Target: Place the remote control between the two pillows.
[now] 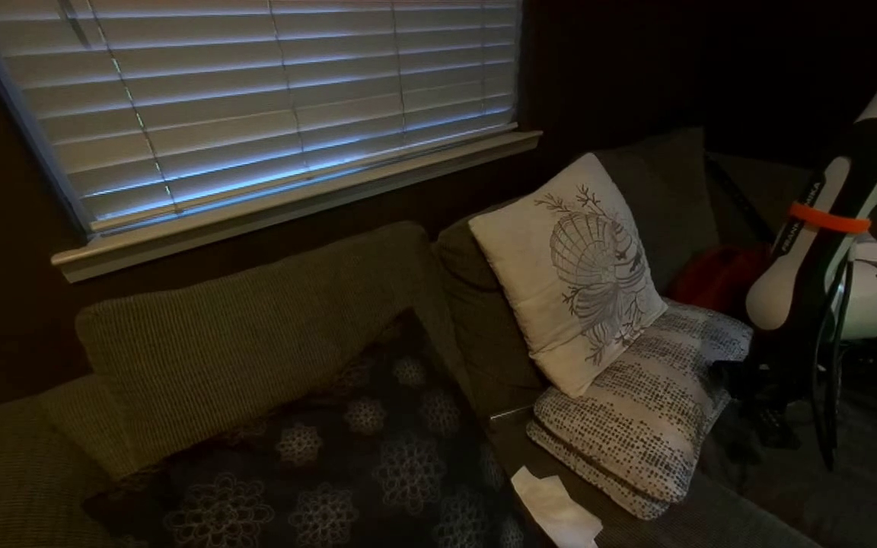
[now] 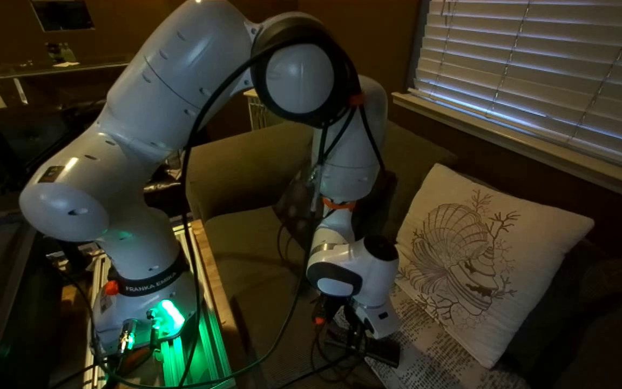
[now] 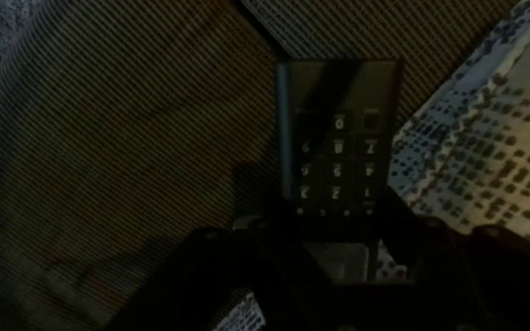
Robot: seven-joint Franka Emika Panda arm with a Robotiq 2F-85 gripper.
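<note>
While the hand (image 3: 336,211) gripped the remote (image 3: 343,147) by its long sides near the speckled pillow (image 1: 629,415), placement was not yet done. The shell pillow (image 2: 462,265) leaned on the speckled one, leaving no open gap between the 2. It seemed best to lift clear, lower the remote end-first where they met, and release once supported; a nudge could have toppled the shell pillow. A tissue (image 1: 558,508) and dark cushion (image 1: 347,449) lay apparently off the path.

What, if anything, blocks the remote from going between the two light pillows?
The speckled pillow lies between the remote control, held in the fingers, and the spot where the shell pillow rests against it. No open gap shows there; nothing else visibly blocks.
</note>
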